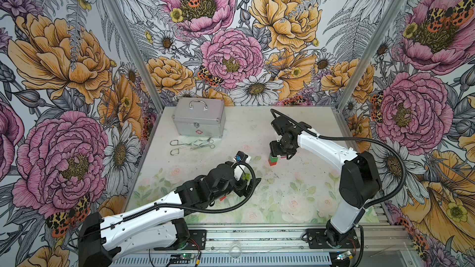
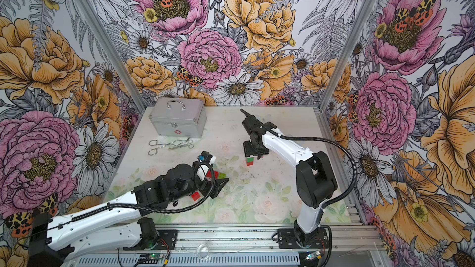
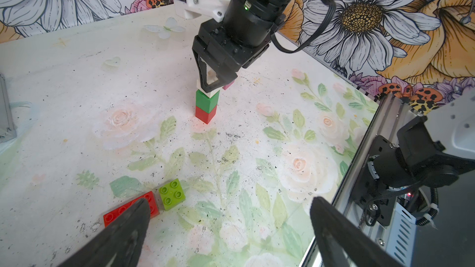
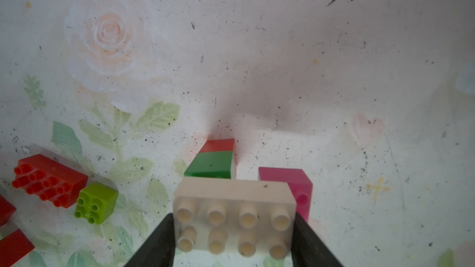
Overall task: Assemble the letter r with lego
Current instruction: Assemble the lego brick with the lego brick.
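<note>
Your right gripper (image 3: 214, 83) pinches the white brick (image 4: 234, 201) by its two short ends, studs up, a pad on each end, so the long body lies level. Straight below the grip, one half of it sits over the dark green brick (image 3: 207, 100), which stands on a red brick (image 3: 205, 115). I judge that column to be the stem of the r and the white piece its arm. A pink brick (image 4: 295, 183) sits below the overhanging half, just beside the green one, but you cannot tell whether it is joined. The fingers hide whether the white is pressed fully home.

Your left gripper (image 3: 228, 227) is spread wide and empty, well above the spares. A long red brick (image 3: 128, 208) shows past one finger, with the lime brick (image 3: 171, 193) just beside it. That looks ready for the next pick.
</note>
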